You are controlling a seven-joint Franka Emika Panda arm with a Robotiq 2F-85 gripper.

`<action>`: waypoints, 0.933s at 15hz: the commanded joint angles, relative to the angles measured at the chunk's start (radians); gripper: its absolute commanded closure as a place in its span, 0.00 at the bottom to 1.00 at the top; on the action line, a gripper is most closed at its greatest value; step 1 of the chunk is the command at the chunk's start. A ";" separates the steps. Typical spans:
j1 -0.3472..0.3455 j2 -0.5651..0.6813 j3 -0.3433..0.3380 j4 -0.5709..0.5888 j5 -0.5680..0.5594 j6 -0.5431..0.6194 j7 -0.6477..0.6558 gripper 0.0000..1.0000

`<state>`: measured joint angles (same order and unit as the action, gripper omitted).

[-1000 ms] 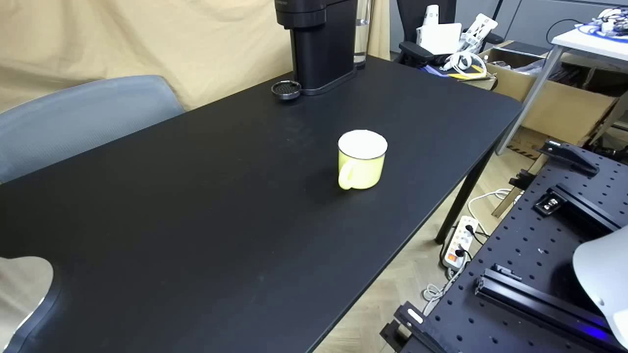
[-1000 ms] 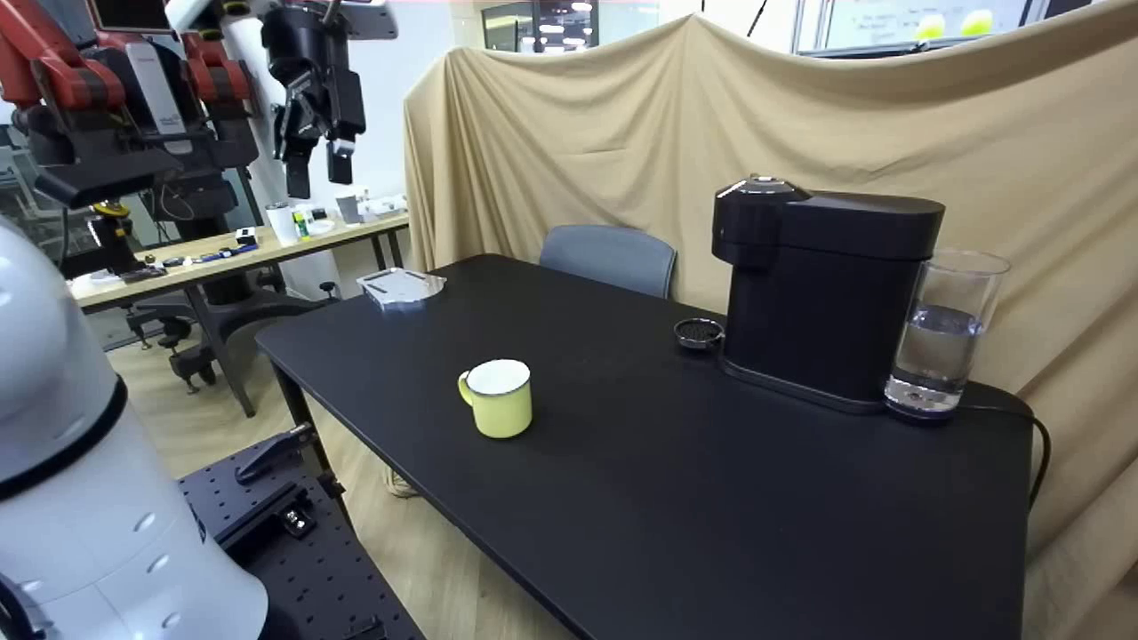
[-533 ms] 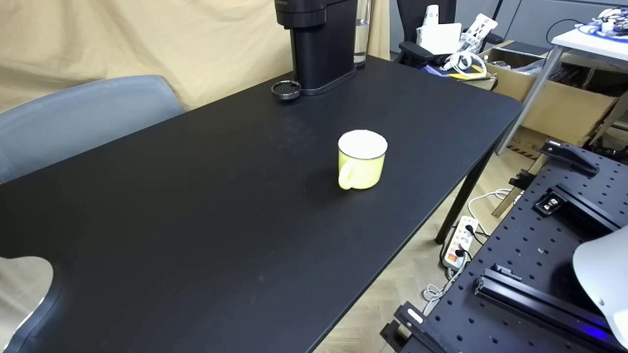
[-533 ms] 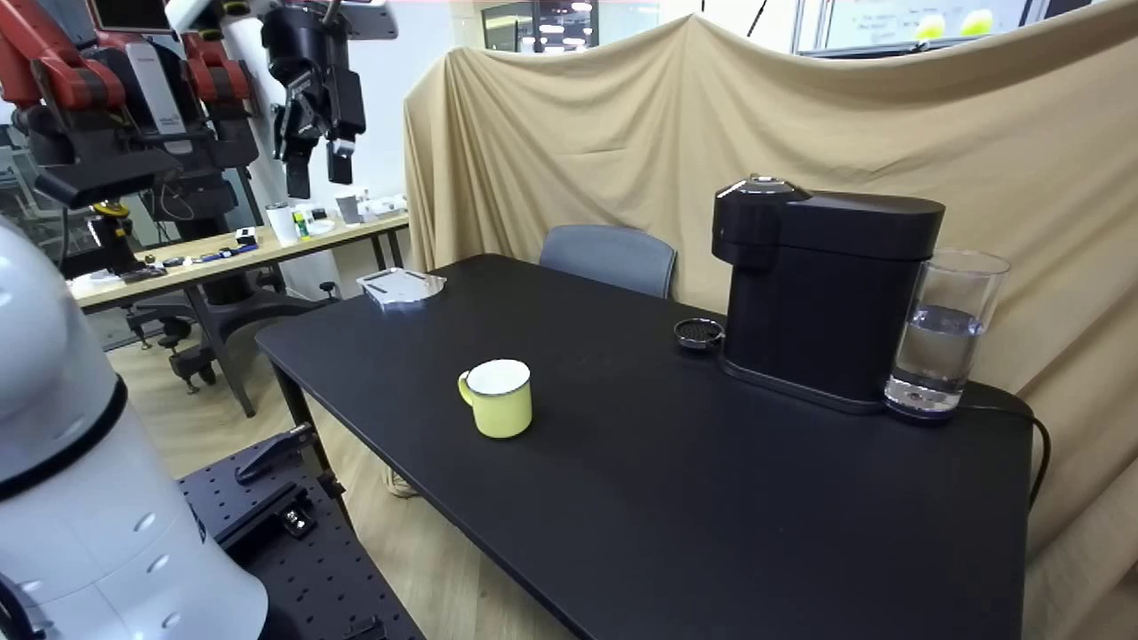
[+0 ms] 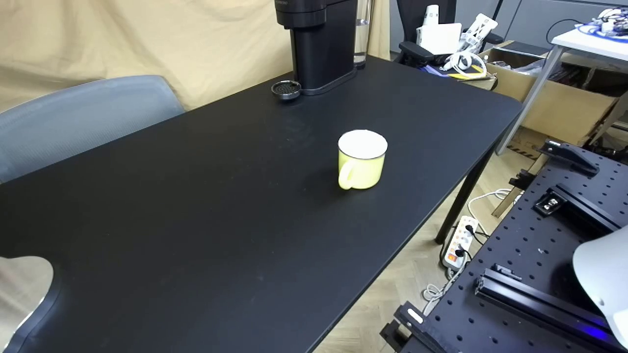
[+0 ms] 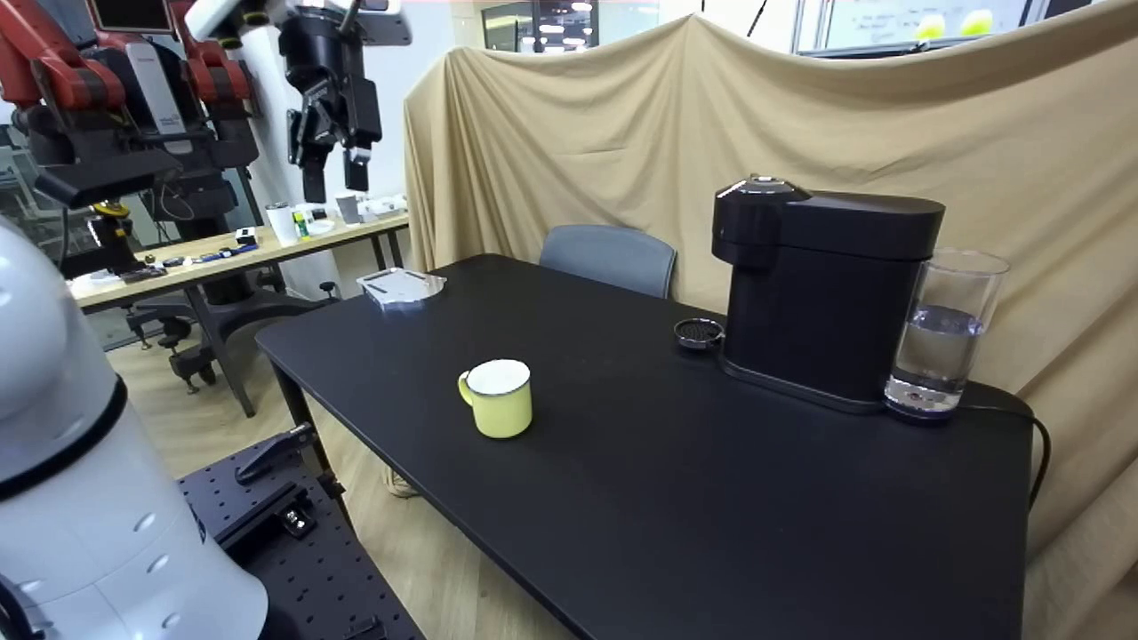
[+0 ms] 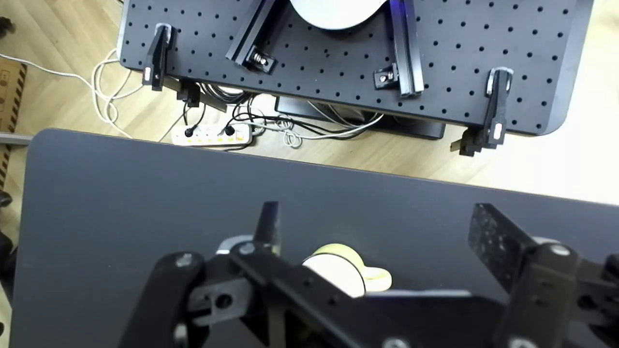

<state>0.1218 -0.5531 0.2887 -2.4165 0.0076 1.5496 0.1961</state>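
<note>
My gripper (image 6: 335, 182) hangs high in the air with its fingers pointing down, and nothing is between them. In the wrist view the two fingers (image 7: 498, 241) stand wide apart. Well below them a yellow mug (image 7: 341, 251) with a white inside shows, partly covered by the gripper's linkage. The mug (image 5: 363, 169) sits upright on the black table (image 5: 206, 220) in both exterior views, apart from the gripper. Its handle (image 6: 465, 389) points away from the coffee machine. No part of the gripper is visible in the exterior view (image 5: 314, 274) over the table's near side.
A black coffee machine (image 6: 818, 302) stands at the table's far side, with a round drip tray (image 6: 698, 333) before it and a clear water tank (image 6: 942, 356) behind. A flat pale plate (image 6: 400, 286) lies at the opposite end. A perforated base (image 7: 464, 53) faces the table across a floor gap.
In an exterior view the gripper has shifted a little to the right and slightly down in the last half second. Its fingers remain apart. The mug has not moved.
</note>
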 commanded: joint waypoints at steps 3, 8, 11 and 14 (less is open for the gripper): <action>-0.074 0.113 -0.094 -0.049 -0.047 0.312 0.073 0.00; -0.162 0.228 -0.158 -0.115 -0.051 0.587 0.167 0.00; -0.191 0.309 -0.183 -0.136 -0.047 0.694 0.212 0.00; -0.186 0.387 -0.192 -0.150 -0.032 0.772 0.250 0.00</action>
<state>-0.0743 -0.2300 0.1030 -2.5587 -0.0232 2.2641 0.3692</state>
